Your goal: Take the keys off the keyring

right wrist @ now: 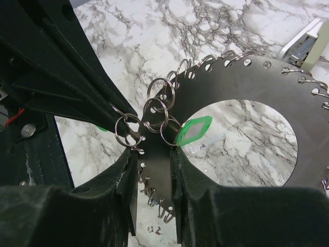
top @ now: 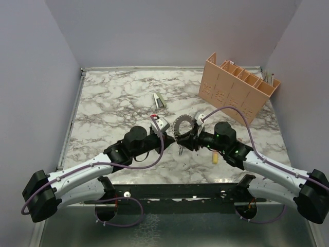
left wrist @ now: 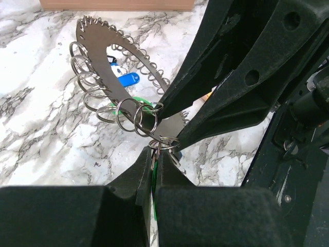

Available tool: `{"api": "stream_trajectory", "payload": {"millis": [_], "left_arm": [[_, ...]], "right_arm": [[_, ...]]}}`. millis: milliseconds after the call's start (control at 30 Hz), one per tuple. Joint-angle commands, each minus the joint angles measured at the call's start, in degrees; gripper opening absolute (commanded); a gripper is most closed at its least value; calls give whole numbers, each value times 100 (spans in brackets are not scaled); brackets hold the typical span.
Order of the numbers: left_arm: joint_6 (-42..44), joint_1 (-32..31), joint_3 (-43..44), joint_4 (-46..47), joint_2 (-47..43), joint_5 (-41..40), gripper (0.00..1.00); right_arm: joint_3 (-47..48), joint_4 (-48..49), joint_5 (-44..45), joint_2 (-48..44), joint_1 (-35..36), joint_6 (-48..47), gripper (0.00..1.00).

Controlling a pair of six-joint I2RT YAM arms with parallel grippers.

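A marble table [top: 113,92] is seen from above, with a peach slotted rack [top: 236,87] set at its far right corner. Both arms are stretched toward the middle of the table, where their tips meet.

The keyring [right wrist: 257,82], a flat grey disc with an open centre and a toothed, hole-punched rim, is held tilted above the marble between the two grippers. Its band is clamped across its width by the right gripper [right wrist: 154,164], one finger on each edge.

The left gripper [left wrist: 154,164] is clenched on a small split ring [right wrist: 126,131] that hangs from the rim just beside the right fingers; a sliver of green is visible between its fingers.

A green key [right wrist: 194,130] is seen through the ring's opening. A blue key [left wrist: 127,80] is seen beyond the disc, near the marble. More thin split rings are threaded along the rim.
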Motion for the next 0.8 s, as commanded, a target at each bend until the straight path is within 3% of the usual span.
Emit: {"api": "stream_trajectory", "payload": {"millis": [0, 100, 233, 400, 567, 767], "left_arm": [[-663, -30, 35, 1381, -322, 679, 0], [-1247, -30, 5, 2001, -253, 807, 0], [-1871, -30, 53, 2302, -208, 509, 0], [-559, -30, 345, 890, -492, -467, 0], [709, -70, 442, 179, -787, -905, 0], [1844, -646, 970, -1169, -679, -1563, 2]], "right_arm": [[-150, -14, -3, 280, -46, 56, 1], [-200, 205, -141, 397, -46, 150, 1], [-198, 149, 309, 563, -46, 122, 1], [-232, 43, 396, 596, -46, 24, 1], [-203, 13, 304, 609, -46, 2, 1], [-226, 103, -17, 551, -46, 11, 1]]}}
